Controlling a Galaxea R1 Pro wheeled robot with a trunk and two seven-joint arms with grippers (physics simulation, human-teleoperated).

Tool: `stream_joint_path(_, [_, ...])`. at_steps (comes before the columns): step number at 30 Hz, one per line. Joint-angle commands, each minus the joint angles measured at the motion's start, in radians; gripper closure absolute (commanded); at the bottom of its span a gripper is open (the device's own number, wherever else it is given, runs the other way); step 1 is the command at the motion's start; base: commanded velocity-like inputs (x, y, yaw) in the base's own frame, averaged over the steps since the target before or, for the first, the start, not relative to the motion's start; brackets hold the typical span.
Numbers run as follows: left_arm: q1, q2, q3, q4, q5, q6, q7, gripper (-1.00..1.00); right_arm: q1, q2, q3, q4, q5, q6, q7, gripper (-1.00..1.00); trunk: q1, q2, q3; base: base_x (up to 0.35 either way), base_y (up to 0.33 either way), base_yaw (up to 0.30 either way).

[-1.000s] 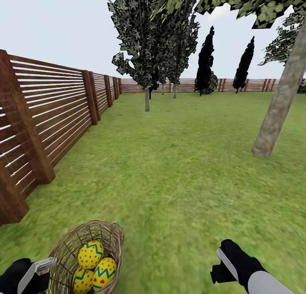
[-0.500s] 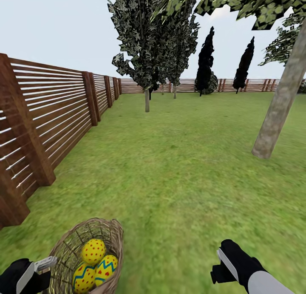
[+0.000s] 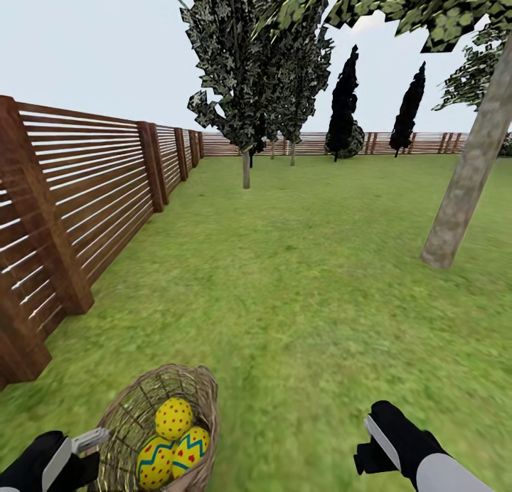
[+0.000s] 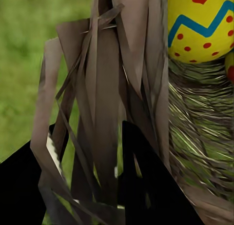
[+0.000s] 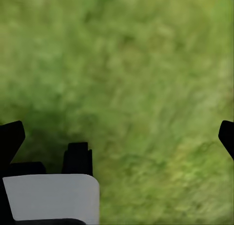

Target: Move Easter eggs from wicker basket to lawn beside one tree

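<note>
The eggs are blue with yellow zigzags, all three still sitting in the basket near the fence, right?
Not quite: the Easter eggs are yellow with blue zigzags, as the head view shows. All three do sit in the wicker basket near the fence.

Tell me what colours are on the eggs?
Yellow with blue-teal zigzags and red dots, clearest on the egg in the left wrist view.
</note>
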Motion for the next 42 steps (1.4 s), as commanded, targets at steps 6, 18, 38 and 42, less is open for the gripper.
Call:
stream_joint_path(6, [0.0,0.0,0.006,-0.002,-0.001,0.007,-0.002,1.0,-0.001,0.0,0.008,-0.001,-0.009,0.004,-0.004,-1.0,-0.023,0.042,0.018,0.0,0.0,0.0])
stream_joint_path(18, [0.0,0.0,0.006,-0.002,-0.001,0.008,-0.003,1.0,-0.001,-0.001,0.008,-0.001,-0.01,0.004,-0.004,-1.0,-0.069,0.126,0.055,0.0,0.0,0.0])
stream_joint_path(38, [0.0,0.0,0.006,-0.002,-0.001,0.008,-0.003,1.0,-0.001,0.002,0.008,-0.001,-0.009,0.004,-0.004,-1.0,-0.146,0.266,0.118,0.0,0.0,0.0])
stream_joint_path(42, [0.0,0.0,0.006,-0.002,-0.001,0.008,-0.003,1.0,-0.001,0.003,0.009,-0.001,-0.009,0.004,-0.004,-1.0,-0.161,0.294,0.131,0.0,0.0,0.0])
